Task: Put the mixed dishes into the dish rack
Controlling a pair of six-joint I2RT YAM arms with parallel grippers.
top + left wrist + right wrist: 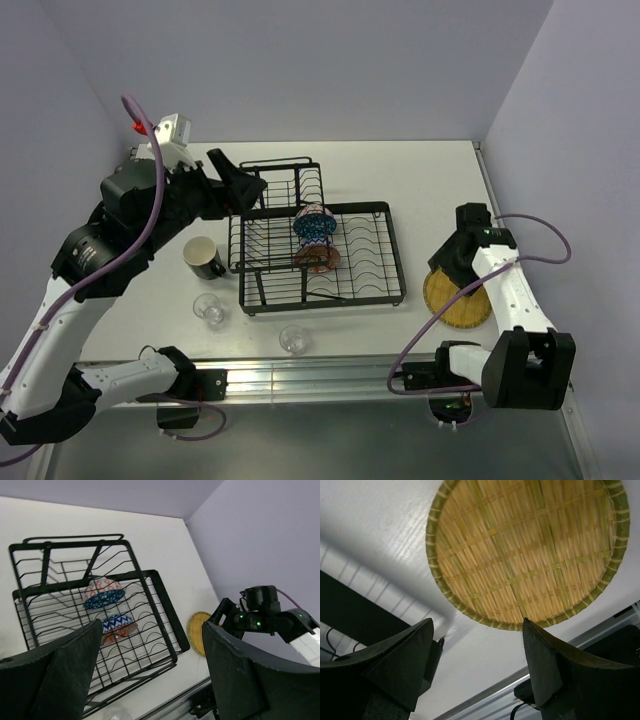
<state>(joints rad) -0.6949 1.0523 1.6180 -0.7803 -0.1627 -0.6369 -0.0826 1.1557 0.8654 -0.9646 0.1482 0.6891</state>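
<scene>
The black wire dish rack [365, 262] stands mid-table. The blue patterned bowl [314, 224] and the orange-red bowl [318, 258] sit on edge in its slots. The yellow woven plate [458, 300] lies flat on the table right of the rack. The black mug [203, 258] stands left of the rack. Two clear glass cups [209, 308] [293, 339] stand in front. My left gripper [238, 180] is open and empty above the rack's raised back-left section. My right gripper [452, 262] is open and empty just over the plate's [530, 545] near-left edge.
A metal rail [300, 372] runs along the table's front edge. Purple walls close in the back and both sides. In the left wrist view the rack [165, 605], the plate [196, 629] and the right arm [260, 615] show. The rack's dark edge [350, 615] is at the right wrist view's left.
</scene>
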